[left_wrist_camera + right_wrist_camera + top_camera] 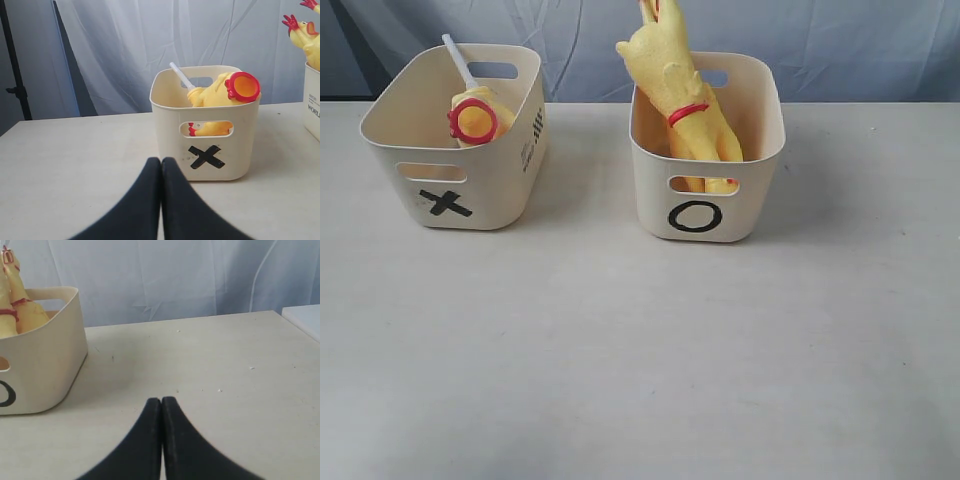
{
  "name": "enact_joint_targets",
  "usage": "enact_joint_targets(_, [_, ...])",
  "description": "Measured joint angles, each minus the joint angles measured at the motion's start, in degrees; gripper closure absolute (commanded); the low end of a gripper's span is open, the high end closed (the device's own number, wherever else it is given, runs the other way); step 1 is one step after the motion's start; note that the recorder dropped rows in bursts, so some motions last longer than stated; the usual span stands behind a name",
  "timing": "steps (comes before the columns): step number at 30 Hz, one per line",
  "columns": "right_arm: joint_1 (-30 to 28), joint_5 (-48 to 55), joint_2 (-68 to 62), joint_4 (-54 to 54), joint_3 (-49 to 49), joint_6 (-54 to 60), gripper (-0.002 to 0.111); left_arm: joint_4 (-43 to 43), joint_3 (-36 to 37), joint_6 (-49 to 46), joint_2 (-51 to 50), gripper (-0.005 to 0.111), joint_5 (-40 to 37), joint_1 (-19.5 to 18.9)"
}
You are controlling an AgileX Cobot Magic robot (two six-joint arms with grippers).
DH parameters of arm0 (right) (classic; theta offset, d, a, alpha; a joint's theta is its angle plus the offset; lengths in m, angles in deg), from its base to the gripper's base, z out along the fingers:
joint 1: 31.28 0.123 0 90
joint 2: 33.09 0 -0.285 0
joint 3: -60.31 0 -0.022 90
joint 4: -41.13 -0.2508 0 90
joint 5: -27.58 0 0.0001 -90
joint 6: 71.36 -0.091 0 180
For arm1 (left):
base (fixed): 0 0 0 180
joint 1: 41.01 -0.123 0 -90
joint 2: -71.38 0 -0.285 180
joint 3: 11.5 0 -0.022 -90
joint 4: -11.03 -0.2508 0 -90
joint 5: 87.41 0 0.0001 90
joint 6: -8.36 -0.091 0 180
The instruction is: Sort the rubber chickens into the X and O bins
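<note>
The X bin (510,175) (235,150) stands at the back left and holds rubber chickens (478,118) (220,92), a red neck ring and white tube (458,60) showing. The O bin (760,150) (45,365) stands at the back middle with yellow chickens (680,105) (15,310) sticking up out of it. My left gripper (161,161) is shut and empty, well above the table in front of the X bin. My right gripper (161,400) is shut and empty, to the right of the O bin. Neither gripper shows in the exterior view.
The pale table (640,350) stretches in front of both bins. A white curtain (840,40) hangs behind. A dark stand (15,75) rises at the far edge in the left wrist view. A white surface (305,317) adjoins the table in the right wrist view.
</note>
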Motion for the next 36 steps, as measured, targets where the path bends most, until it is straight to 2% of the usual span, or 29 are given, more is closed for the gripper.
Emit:
enact_joint_targets(8, [0.0, 1.4, 0.0, -1.6, 0.0, 3.5, 0.109, 0.0, 0.0, 0.0, 0.0, 0.107, 0.0, 0.0])
enact_joint_targets(16, [0.0, 1.7, 0.0, -2.4, 0.0, 3.5, 0.109, 0.0, 0.0, 0.0, 0.0, 0.107, 0.0, 0.0])
enact_joint_targets(23, [3.0, 1.9, 0.0, -2.5, 0.0, 3.5, 0.109, 0.0, 0.0, 0.0, 0.0, 0.107, 0.0, 0.0])
enact_joint_targets(36, [3.1, 1.9, 0.0, -2.9, 0.0, 3.5, 0.109, 0.0, 0.0, 0.0, 0.0, 0.107, 0.0, 0.0])
